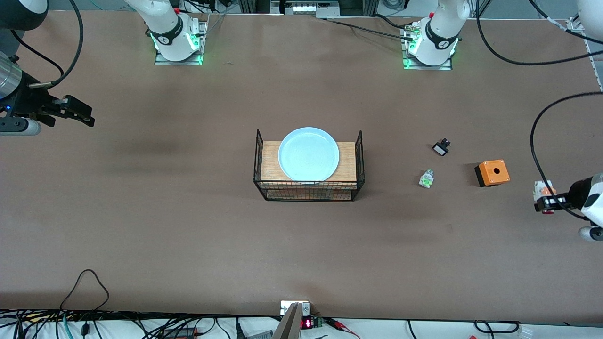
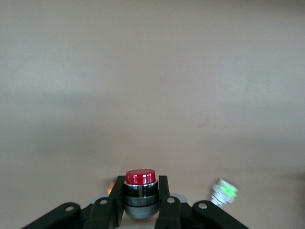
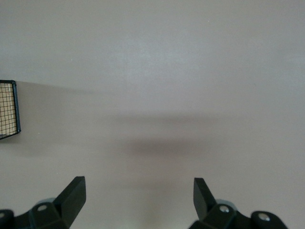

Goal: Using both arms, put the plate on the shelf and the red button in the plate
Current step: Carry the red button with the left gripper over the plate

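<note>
Plate sits on the wooden shelf top of a wire rack, mid-table. Left gripper pinches the red button, up over the table's left-arm end, past the orange box. Right gripper spread wide, holding nothing, waiting over the right-arm end.

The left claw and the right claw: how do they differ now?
The left claw is shut on the small red-capped push button; the right claw is open and holds nothing. The left claw hangs near the orange box with a round hole; the right claw is at the right arm's end. Both are above the brown table.
</note>
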